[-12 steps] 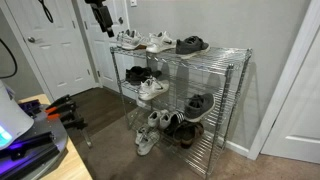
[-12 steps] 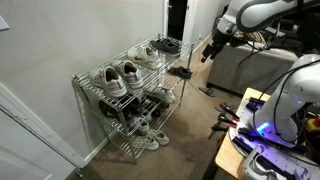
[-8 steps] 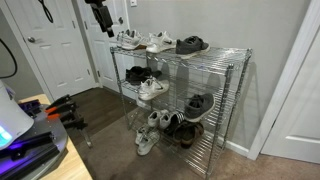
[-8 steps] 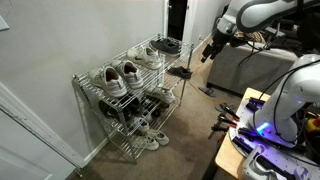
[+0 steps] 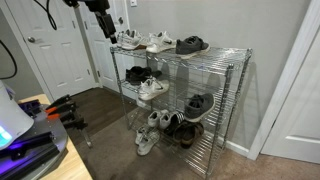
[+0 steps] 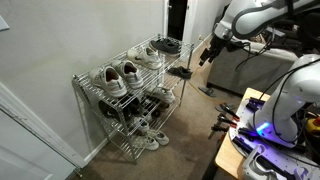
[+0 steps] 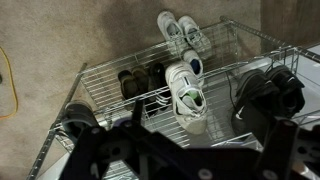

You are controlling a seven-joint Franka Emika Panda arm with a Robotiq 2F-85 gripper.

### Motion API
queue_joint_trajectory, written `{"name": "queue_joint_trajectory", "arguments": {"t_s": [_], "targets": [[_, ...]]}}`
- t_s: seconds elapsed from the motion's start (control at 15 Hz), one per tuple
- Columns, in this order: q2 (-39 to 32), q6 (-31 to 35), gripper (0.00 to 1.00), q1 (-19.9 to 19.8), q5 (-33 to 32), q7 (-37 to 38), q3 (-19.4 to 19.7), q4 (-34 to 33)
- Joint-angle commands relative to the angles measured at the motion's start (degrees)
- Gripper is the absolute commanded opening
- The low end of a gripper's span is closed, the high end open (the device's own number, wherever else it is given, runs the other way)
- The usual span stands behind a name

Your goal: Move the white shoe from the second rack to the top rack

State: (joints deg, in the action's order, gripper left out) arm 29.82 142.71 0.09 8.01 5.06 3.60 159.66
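Note:
The white shoe (image 5: 150, 89) lies on the second rack (image 5: 178, 86) of the chrome shelving unit, next to a pair of black shoes. In the wrist view it shows on the wire grid (image 7: 188, 102). The top rack (image 5: 215, 51) carries white-and-grey sneakers, a pale sneaker and a black shoe. It also shows in an exterior view (image 6: 133, 60). My gripper (image 5: 101, 24) hangs in the air above and beside the near end of the top rack, apart from every shoe. It looks open and empty. In an exterior view (image 6: 205, 54) it is well off the rack's end.
Black shoes (image 5: 198, 103) sit on the third tier and several shoes (image 5: 150, 130) on the bottom tier. A white door (image 5: 55, 45) stands behind the arm. A table edge with equipment (image 5: 30, 145) is in the foreground. A couch (image 6: 250, 70) is behind the arm.
The arm has shifted slightly near the top rack's end. No shoe has moved.

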Motion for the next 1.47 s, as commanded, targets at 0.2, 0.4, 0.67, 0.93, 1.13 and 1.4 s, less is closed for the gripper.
{"name": "queue_joint_trajectory", "arguments": {"t_s": [0.2, 0.4, 0.67, 0.93, 1.13, 1.4], "targets": [[-18.70, 21.37, 1.00, 2.50, 10.86, -0.64, 2.48, 0.04], [-25.04, 27.28, 1.00, 5.35, 18.38, -2.79, 3.47, 0.05], [-28.68, 31.24, 1.00, 9.69, 34.01, -7.00, 2.26, -0.11], [-31.12, 34.41, 1.00, 12.41, 51.05, -10.74, 0.49, -2.92], [-33.24, 36.44, 1.00, 13.16, 60.43, -13.22, -0.31, -5.41], [-32.58, 31.12, 1.00, 12.82, 58.59, -14.46, 0.23, -5.10]]}}
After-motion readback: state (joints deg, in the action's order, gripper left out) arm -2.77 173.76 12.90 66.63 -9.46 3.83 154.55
